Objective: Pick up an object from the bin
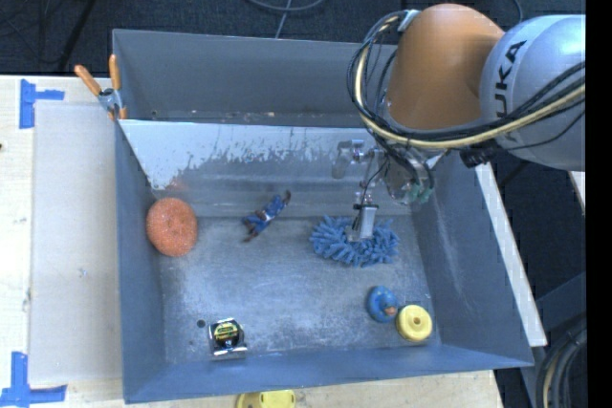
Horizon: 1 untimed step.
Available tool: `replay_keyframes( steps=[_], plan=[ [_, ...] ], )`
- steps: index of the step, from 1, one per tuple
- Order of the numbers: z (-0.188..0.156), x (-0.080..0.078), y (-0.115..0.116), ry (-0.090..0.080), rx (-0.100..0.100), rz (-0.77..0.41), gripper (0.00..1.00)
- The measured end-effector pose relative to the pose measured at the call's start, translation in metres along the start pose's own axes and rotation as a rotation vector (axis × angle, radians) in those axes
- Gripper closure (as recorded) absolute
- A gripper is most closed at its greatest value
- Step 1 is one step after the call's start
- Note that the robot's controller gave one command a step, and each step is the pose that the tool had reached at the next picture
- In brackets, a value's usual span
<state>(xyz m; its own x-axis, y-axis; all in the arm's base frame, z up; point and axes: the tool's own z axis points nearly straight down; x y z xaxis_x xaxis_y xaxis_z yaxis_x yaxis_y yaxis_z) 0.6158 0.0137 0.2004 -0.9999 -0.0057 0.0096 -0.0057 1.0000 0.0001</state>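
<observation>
Grey metal bin (239, 100), my listing front to back: small tape measure (227, 336); yellow disc (414, 323) touching a blue knob (382, 303); blue frilly mop head (335, 246) centre-right, gripper (364, 225) down on it, grip state I cannot tell; orange scouring ball (172, 226) at left; small blue toy figure mid-floor.

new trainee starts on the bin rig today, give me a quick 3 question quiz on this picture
1. True or false: the gripper is over the blue fringed mop head.
2. The orange scrub ball lies: A) under the gripper B) near the left wall of the bin as seen in the view C) in the front right corner.
3. How many things lie together in the bin's front right corner?

Key: 1 true. 2 B. 3 two, a blue piece and a yellow disc.
</observation>
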Motion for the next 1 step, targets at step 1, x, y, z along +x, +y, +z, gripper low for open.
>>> replay_keyframes(
  steps=[1],
  plan=[
    [-0.0048, -0.0015, 0.0000, -0.008, 0.000, 0.000, 0.00]
  ],
)
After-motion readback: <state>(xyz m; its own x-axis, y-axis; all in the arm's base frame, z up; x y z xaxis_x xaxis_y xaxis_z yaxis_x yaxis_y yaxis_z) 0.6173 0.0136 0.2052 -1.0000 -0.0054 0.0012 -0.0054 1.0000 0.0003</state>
